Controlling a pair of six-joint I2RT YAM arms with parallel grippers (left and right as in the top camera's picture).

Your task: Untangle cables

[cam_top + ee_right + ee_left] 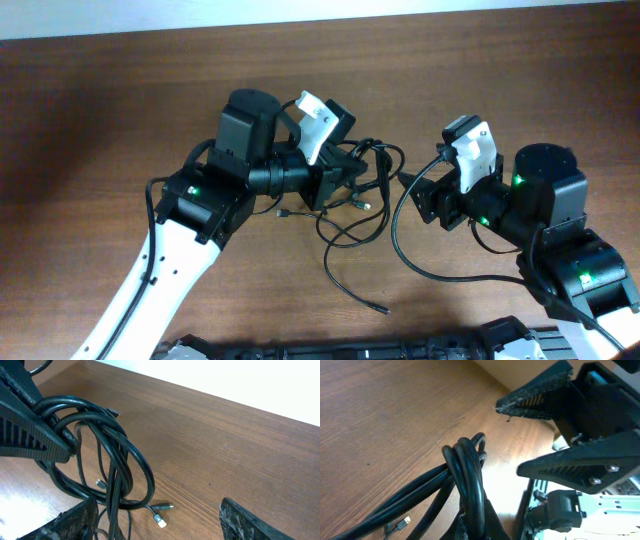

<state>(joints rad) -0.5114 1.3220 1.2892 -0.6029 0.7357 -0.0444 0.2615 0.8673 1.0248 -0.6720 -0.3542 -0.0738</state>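
On the wooden table [120, 90], near its middle, both arms lean in toward each other. Positions below are given relative to the left gripper.

- Arms: left arm [215, 195] reaches in from the near-left side. Right arm [545, 205] faces it from the other side.
- Grip: left gripper [340, 172] has its jaws together, clamped on the cables [372, 178]. The right wrist view shows several strands pinched against a ribbed finger [30, 435], with the bunch raised off the wood. Judgement: it is held up so the loops hang free and the crossings can be read.
- Free tool: right gripper [418, 196] has its jaws well apart and holds nothing. It hovers just beside the left gripper, with the bunch between the two. Judgement: it is staged to take a single strand and draw it out while the left gripper anchors the rest.
- Cables: they form a tight cluster right at the left gripper. Loose loops drop from there to the wood. One long strand [340, 285] trails away from the left gripper toward the near edge.
- Ends: small plugs [159, 521] lie on the wood below the left gripper, loose and ungripped. Judgement: free ends like these are the easiest starting point.
- Status: the knot is not yet undone.
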